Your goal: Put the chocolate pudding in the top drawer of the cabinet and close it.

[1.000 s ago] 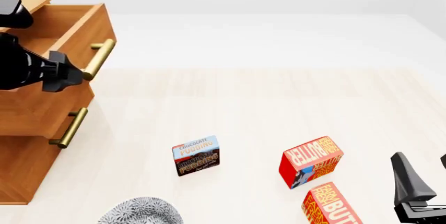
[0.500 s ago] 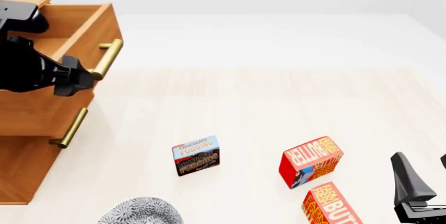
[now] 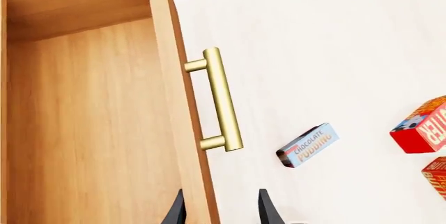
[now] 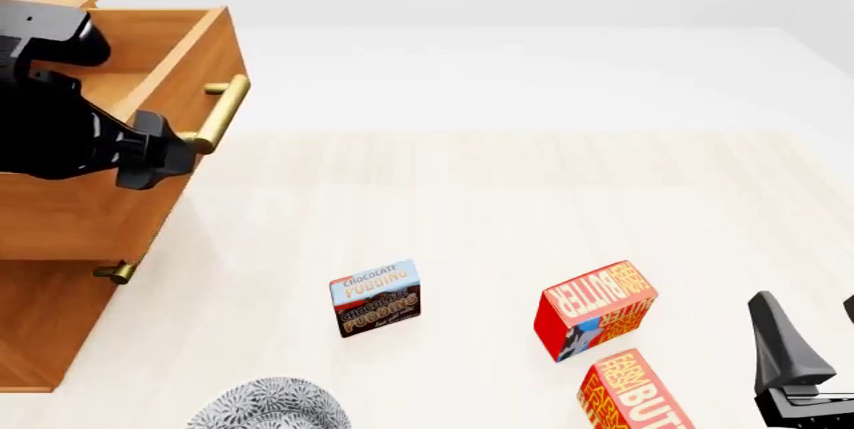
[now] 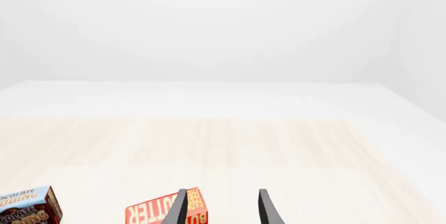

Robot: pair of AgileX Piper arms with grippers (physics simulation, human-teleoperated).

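We start with the cabinet (image 4: pixel 54 319) at the front view's left edge, whose top drawer (image 4: pixel 80 209) stands pulled well out over the lower ones, its deep wooden interior bare in the left wrist view. Our left gripper (image 3: pixel 221 212) has its two fingers parted and straddling the drawer's front panel near one end of the brass handle (image 3: pixel 221 98), holding nothing that we can see. The butter boxes (image 4: pixel 597 322) sit to the right on the table (image 4: pixel 534 189), close to our right gripper (image 5: pixel 221 207), whose fingers stand apart with nothing between them, low at the table's near right. The chocolate pudding (image 4: pixel 375 297) stands alone on the table, well apart from the cabinet and left of the butter boxes. We judge the drawer still opening to receive the box, so the step in hand is to draw it further out with the left arm. Once that is done we should lift the fingers straight off the panel without dragging it sideways, then approach the pudding squarely across its narrow faces, keeping clear of the patterned dish (image 4: pixel 271 407) nearby.
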